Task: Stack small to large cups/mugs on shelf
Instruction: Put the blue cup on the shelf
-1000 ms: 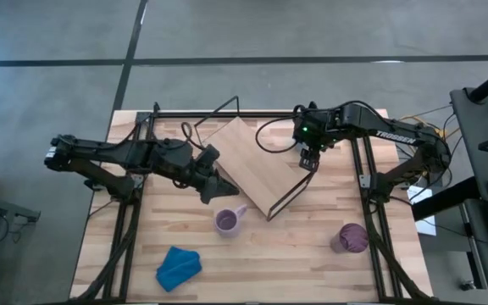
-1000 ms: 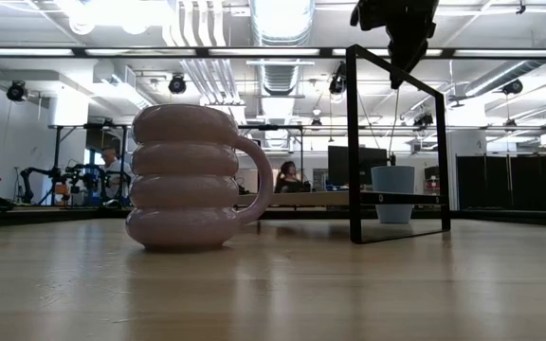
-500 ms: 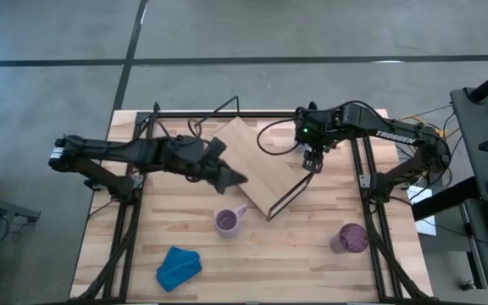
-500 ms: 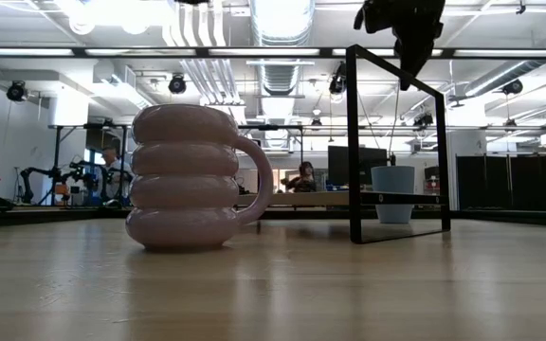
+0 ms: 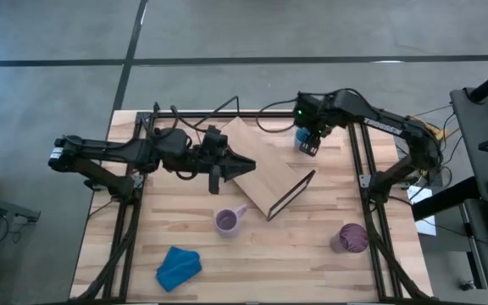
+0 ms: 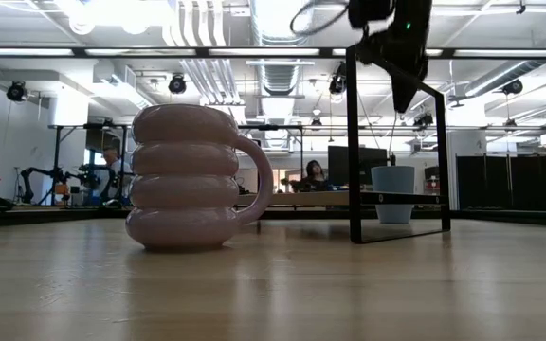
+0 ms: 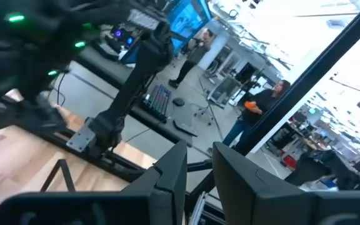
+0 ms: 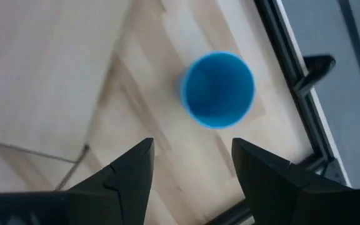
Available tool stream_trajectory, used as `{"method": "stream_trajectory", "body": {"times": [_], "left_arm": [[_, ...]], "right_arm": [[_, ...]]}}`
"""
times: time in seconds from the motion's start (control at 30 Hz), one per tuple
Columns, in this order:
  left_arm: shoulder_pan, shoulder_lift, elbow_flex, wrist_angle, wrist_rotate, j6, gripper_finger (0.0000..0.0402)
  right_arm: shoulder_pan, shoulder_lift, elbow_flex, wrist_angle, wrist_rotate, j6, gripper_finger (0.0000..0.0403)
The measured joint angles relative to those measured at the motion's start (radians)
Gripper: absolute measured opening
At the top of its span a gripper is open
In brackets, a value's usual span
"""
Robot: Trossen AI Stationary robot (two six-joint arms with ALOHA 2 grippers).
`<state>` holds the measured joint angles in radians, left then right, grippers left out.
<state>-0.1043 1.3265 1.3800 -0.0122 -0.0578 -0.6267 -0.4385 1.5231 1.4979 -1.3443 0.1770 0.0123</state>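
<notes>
Light-blue small plastic cup [image 8: 217, 89] stands on the worktop [image 5: 312, 246] beside the wooden shelf [image 5: 257, 165]; the right tool [image 8: 192, 165], fingers spread, has swung above it, likely lining up a grasp.

Lighting: bright, even overhead light; ceiling fixtures [image 6: 112, 11] glare white in the low view. Soft sheen on the tabletop [image 6: 273, 284]. The right wrist view is motion-blurred.

i'm working in a big open robotics lab: exposed ducts [image 6: 278, 57] and strip lights overhead, polished concrete floor [image 5: 227, 34], my wooden table [image 5: 303, 246] on black rails, people [image 6: 313, 174] at desks with monitors [image 6: 335, 161] behind.
</notes>
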Motion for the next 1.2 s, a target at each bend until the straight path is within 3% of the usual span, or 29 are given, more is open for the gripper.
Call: {"method": "stream_trajectory", "body": {"times": [0.17, 0.47, 1.2], "left_arm": [[0.001, 0.000, 0.000, 0.003, -0.001, 0.006, 0.0062], [0.000, 0.000, 0.000, 0.004, 0.000, 0.005, 0.0062], [0.000, -0.001, 0.000, 0.004, 0.002, 0.005, 0.0062]], "right_arm": [[-0.063, 0.088, 0.000, 0.014, -0.053, -0.011, 0.0209], [-0.066, 0.205, 0.000, 0.085, -0.054, -0.024, 0.0194], [-0.081, 0.274, -0.008, 0.132, -0.081, 0.002, 0.0191]]}}
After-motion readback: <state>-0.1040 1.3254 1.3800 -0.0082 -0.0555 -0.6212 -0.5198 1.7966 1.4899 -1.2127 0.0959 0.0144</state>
